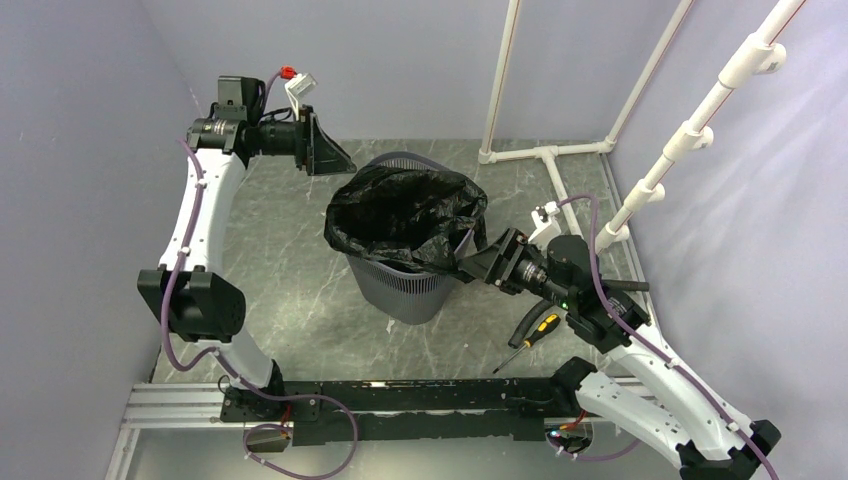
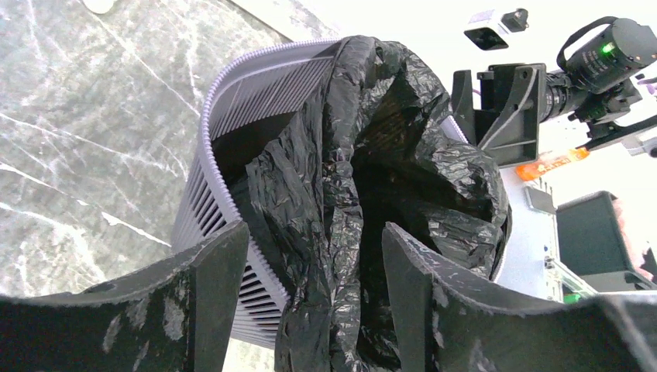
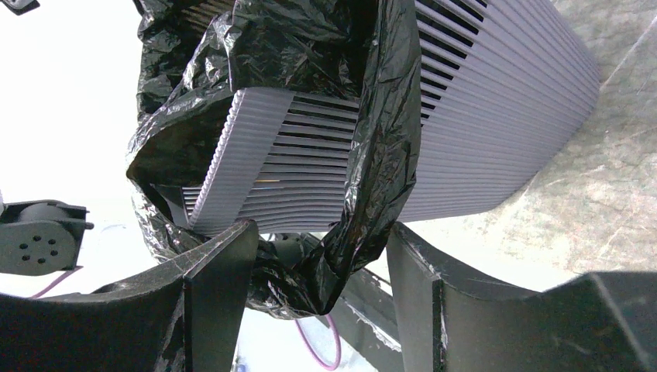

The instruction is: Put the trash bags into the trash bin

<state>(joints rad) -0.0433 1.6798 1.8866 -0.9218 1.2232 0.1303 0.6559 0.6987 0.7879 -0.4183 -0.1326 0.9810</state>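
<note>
1. The dark grey slatted plastic wastebasket (image 1: 405, 288) stands upright in the middle of the grey marbled tabletop (image 1: 290, 260). Its long axis is vertical, mouth up, and the walls narrow toward the base.
2. The wrinkly glossy black plastic bag (image 1: 405, 208) sits across that mouth. It is bunched over the rim and sags into the opening, and film spills down the outside wall on the right arm's side. The far-left stretch of rim shows bare.
3. Left gripper (image 2: 314, 231): jaws apart, nothing between them. It hovers off the bin's far-left corner at about rim height, aimed at the bin and bag, near them but not touching.
4. Right gripper (image 3: 318, 229): jaws apart here too, lower down against the bin's right side. A hanging fold of the black bag drops between its fingers (image 3: 221, 271) and is not pinched. Whether the film brushes either finger, I cannot tell.
5. A screwdriver with a yellow-and-black handle (image 1: 535, 333) lies on the table beside the right arm, apart from the bin.
</note>
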